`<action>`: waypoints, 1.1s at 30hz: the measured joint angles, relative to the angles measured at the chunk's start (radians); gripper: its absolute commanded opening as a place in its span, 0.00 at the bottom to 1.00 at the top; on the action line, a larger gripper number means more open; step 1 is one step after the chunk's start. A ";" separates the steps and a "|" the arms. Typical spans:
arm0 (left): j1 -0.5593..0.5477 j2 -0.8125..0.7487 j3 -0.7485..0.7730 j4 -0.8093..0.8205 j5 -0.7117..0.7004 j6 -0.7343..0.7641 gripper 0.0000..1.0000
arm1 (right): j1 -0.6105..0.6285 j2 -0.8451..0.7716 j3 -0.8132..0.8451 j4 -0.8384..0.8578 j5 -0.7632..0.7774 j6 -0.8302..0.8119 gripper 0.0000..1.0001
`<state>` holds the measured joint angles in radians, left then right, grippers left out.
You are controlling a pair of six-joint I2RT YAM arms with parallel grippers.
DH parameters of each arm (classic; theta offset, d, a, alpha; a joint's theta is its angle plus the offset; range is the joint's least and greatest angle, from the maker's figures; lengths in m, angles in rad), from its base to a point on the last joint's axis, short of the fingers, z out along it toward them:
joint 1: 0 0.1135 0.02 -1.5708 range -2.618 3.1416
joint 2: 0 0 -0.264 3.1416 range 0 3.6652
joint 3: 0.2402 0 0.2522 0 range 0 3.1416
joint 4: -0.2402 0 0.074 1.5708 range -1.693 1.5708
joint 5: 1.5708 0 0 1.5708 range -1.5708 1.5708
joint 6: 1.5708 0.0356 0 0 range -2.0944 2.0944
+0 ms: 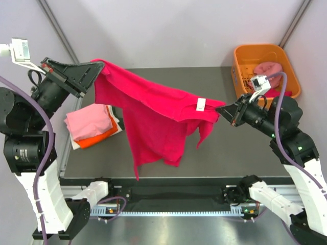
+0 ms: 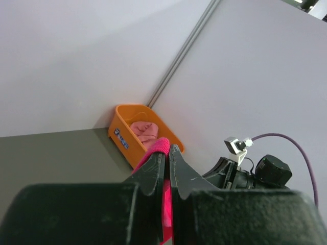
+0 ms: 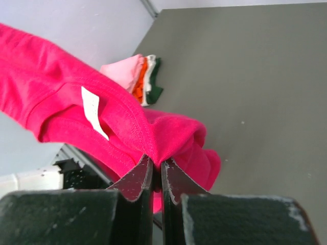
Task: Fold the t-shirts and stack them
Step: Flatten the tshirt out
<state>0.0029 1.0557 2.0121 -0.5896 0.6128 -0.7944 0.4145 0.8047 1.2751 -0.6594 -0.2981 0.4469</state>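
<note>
1. top external: the crimson-pink t-shirt hangs stretched between the two arms above the bench. the left claw is clamped on one upper corner. the right claw is clamped on the other, near the white neck label. a pile of folded t-shirts, light pink on top with orange beneath, lies at the bench's left edge.
2. left wrist: the jaws stand narrow, pinching a fold of crimson cloth. beyond them stands the orange basket, with a dusty pink t-shirt inside.
3. right wrist: the jaws are closed tight on the crimson hem. the cloth drapes away to the left, label showing.
</note>
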 measured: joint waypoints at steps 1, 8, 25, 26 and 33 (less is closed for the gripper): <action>0.000 0.006 0.003 -0.002 -0.006 0.004 0.00 | 0.001 -0.001 -0.003 0.003 -0.014 0.002 0.00; 0.000 0.026 -0.146 0.097 -0.014 0.007 0.00 | 0.005 -0.003 -0.211 0.134 -0.063 0.056 0.00; -0.362 0.207 -0.562 0.261 -0.225 0.001 0.00 | -0.001 -0.105 -0.457 0.106 0.329 0.051 0.00; -0.418 0.172 -0.587 0.278 -0.241 -0.005 0.00 | -0.001 -0.113 -0.418 0.089 0.356 0.041 0.00; -0.840 -0.088 -0.792 0.394 -0.452 -0.063 0.00 | -0.004 -0.156 -0.011 0.001 0.542 -0.050 0.00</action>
<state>-0.8371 0.9680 1.2201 -0.1951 0.1604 -0.8570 0.4107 0.6483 1.2636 -0.6586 0.2436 0.3969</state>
